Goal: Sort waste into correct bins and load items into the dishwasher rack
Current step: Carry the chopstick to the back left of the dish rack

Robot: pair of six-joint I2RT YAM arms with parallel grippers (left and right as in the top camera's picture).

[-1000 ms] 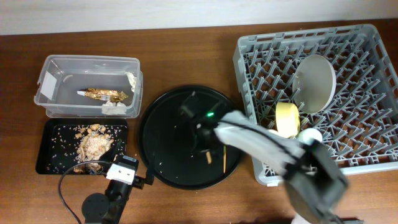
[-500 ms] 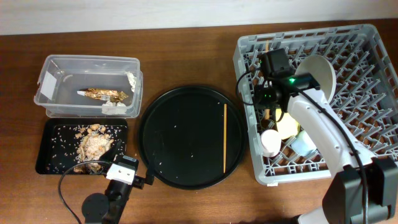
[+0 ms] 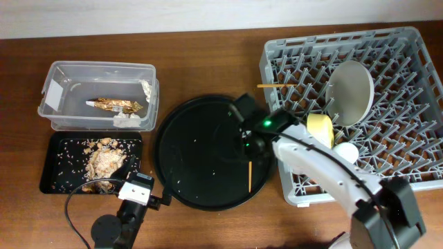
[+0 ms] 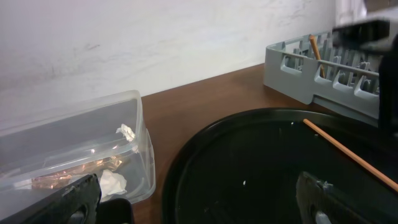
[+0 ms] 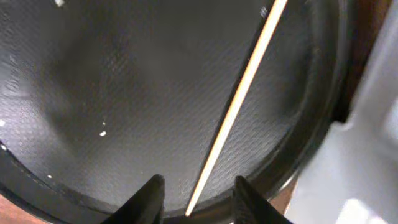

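One wooden chopstick [image 3: 249, 177] lies on the round black tray [image 3: 194, 159]. My right gripper [image 3: 249, 143] hovers over it, open; in the right wrist view the chopstick [image 5: 242, 93] runs between the spread fingertips of the gripper [image 5: 199, 198]. A second chopstick [image 3: 277, 86] stands leaning in the grey dishwasher rack [image 3: 408, 138], which also holds the white plate [image 3: 349, 92], yellow bowl [image 3: 320, 129] and a pale cup [image 3: 346, 151]. My left gripper [image 3: 147, 183] rests open and empty at the tray's front left, and shows in the left wrist view [image 4: 199, 208].
The clear tub [image 3: 69, 66] at the back left holds the gold foil wrapper [image 3: 118, 105] and white tissue [image 3: 124, 119]. The shallow black rectangular tray [image 3: 52, 162] in front of it holds brown food scraps [image 3: 104, 164].
My right arm carried one chopstick from the round tray to the rack, left it leaning there, and came back over the second chopstick on the tray. The left arm has not moved.
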